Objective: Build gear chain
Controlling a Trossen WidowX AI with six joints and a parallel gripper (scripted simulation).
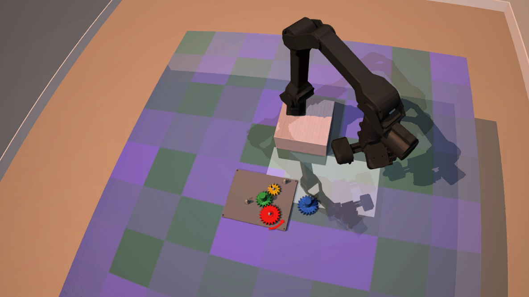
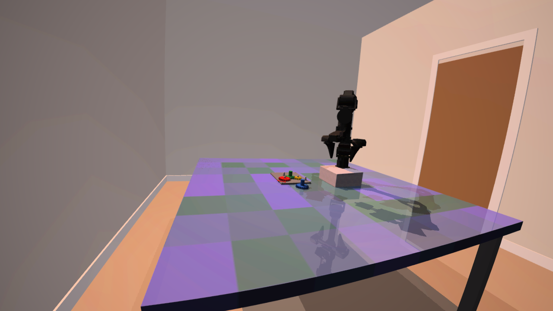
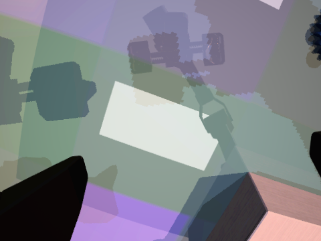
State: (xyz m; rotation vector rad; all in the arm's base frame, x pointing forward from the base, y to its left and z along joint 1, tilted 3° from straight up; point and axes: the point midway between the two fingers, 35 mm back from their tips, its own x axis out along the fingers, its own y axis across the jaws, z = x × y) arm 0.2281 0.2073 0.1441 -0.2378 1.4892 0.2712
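Held aloft over the tabletop (image 1: pixel 143 249) (image 2: pixel 201 247) (image 3: pixel 57 50), well apart from the grey board (image 1: pixel 231 184) (image 2: pixel 276 175): the gripper (image 1: pixel 368 153) (image 2: pixel 341 158) (image 3: pixel 199 156), spread about as wide as it goes, with nothing between the fingers. On the board: red gear (image 1: pixel 263 216) (image 2: pixel 284 178), near the curved red arrow (image 1: pixel 277 226); yellow gear (image 1: pixel 273 192) (image 2: pixel 297 177); green gear (image 1: pixel 262 198) (image 2: pixel 290 175) between these two, upright knob on top, teeth close up against both neighbors. Full seating of green, too small to tell. Also on the board, bare: one peg (image 1: pixel 246 201) out past green, away from the blue gear (image 1: pixel 308 203) (image 2: pixel 302 185) (image 3: pixel 317 35), and a corner peg (image 1: pixel 284 181) (image 2: pixel 305 178) near yellow. Blue, loose, knob up on the tabletop just beside the board edge; only partly in frame in wrist view. Behind the board, mounted on a pink block (image 1: pixel 305 127) (image 2: pixel 340 177) (image 3: pixel 294 231): the black arm (image 1: pixel 342 56) (image 2: pixel 344 115), bent high and reaching out past the block.
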